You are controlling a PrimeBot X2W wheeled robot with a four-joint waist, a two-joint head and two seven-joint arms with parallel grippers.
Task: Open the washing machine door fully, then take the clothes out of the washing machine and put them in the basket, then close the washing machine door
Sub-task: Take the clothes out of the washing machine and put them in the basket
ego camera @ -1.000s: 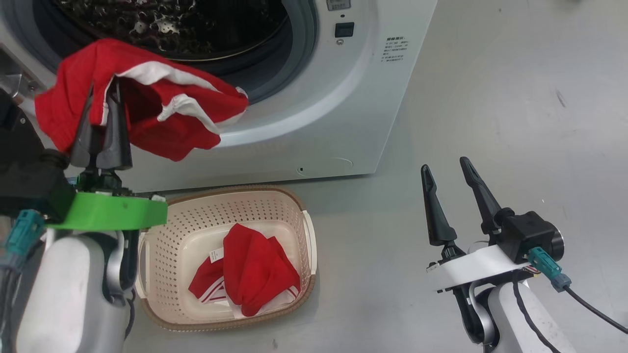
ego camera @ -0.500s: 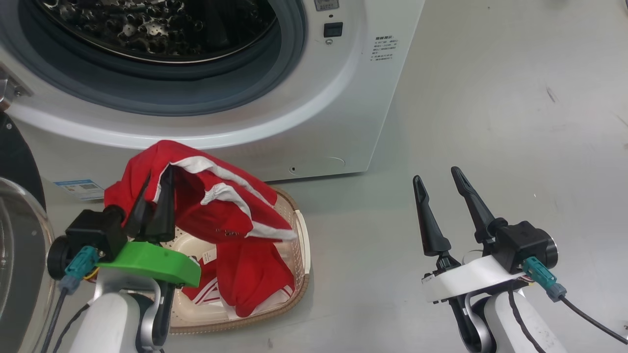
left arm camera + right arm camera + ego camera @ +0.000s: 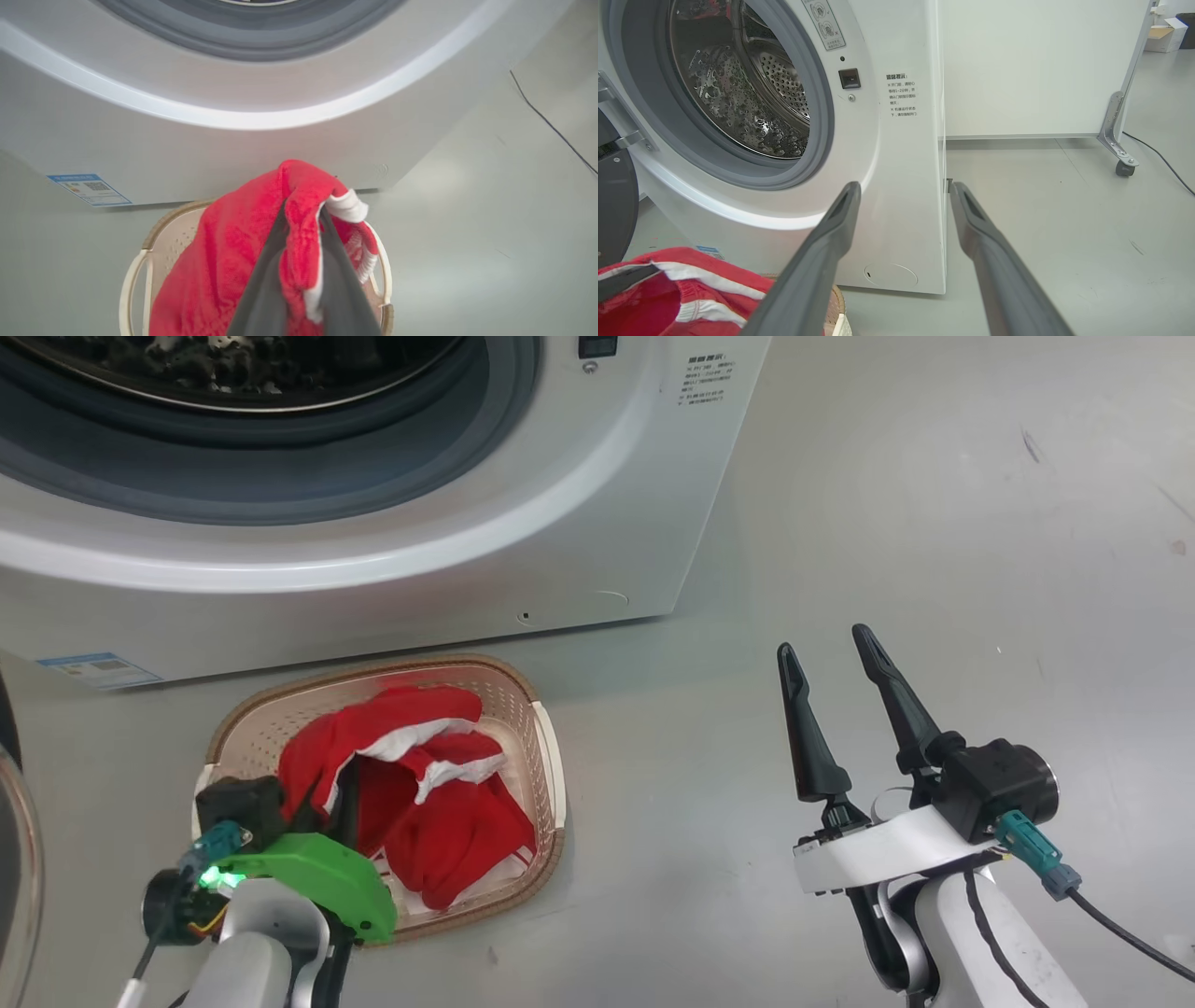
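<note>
The cream basket [image 3: 546, 775] stands on the floor before the white washing machine [image 3: 392, 588]. My left gripper [image 3: 331, 789] is above the basket, shut on a red garment with white trim [image 3: 392, 723]; its fingertips are buried in the cloth. The left wrist view shows the fabric [image 3: 219, 261] pinched between the two fingers of the left gripper [image 3: 303, 212] over the basket rim [image 3: 135, 266]. Another red garment [image 3: 457, 849] lies underneath. The right gripper [image 3: 822, 642] hangs open and empty over the floor to the right. The open door's glass [image 3: 17, 887] edges the lower left.
The steel drum [image 3: 752, 107] stands open behind its grey rubber ring [image 3: 822, 140]. The black door [image 3: 612, 210] hangs at the machine's left. A blue label [image 3: 93, 669] is low on the machine front. Behind the machine, a white panel on a castor [image 3: 1125, 168] and a cable [image 3: 1162, 161].
My left gripper has come down from the drum mouth to above the basket, carrying the red garment. The head camera has tilted down. The right gripper has stayed open in place.
</note>
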